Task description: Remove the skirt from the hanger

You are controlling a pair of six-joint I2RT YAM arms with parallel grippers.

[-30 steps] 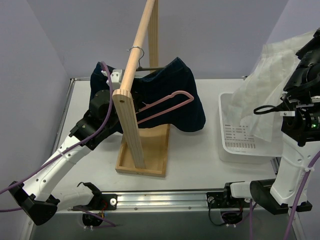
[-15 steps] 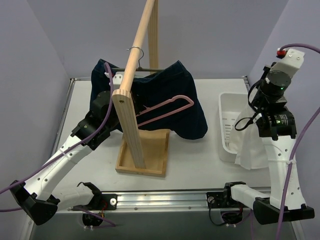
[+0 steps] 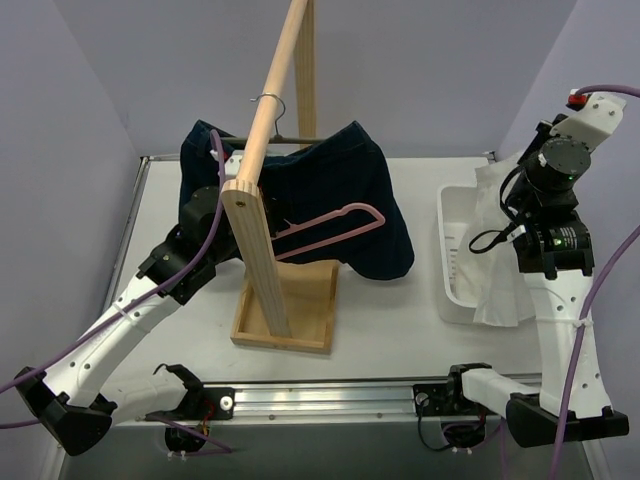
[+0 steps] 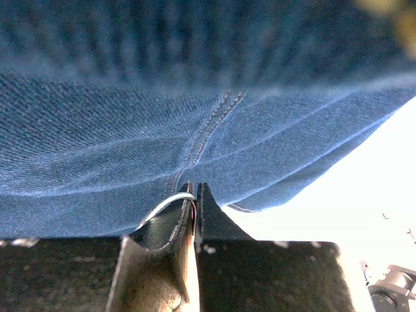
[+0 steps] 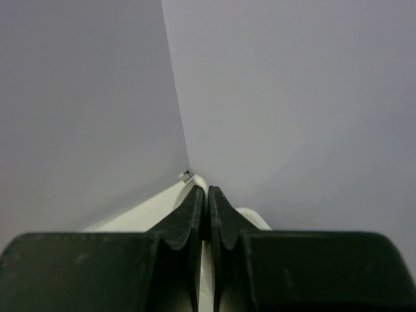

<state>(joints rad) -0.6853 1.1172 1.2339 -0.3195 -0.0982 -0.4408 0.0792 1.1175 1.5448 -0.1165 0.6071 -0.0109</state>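
The white cloth [image 3: 500, 270] now drapes over the white plastic basket [image 3: 452, 292], its edge still held in our right fingers [image 5: 194, 208]. Our left fingers [image 4: 177, 218] pinch the pink hanger in front of the dark blue denim skirt [image 3: 370, 200], still on its wire hanger [image 3: 268, 99], far left.

Skirt [image 4: 195, 97]: cropped left, top and right in the left wrist view, upper part blurred; left gripper [image 4: 195, 195]: partly hidden behind the wooden upright in the top view; hanger [image 3: 290, 138]: bar mostly under skirt; wooden rail [image 3: 275, 80]: cut off at top edge; basket [image 3: 452, 250]: partly covered by white cloth [image 3: 500, 280].

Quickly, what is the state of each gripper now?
Left gripper: closed on the pink hanger.
Right gripper: closed on the white cloth.
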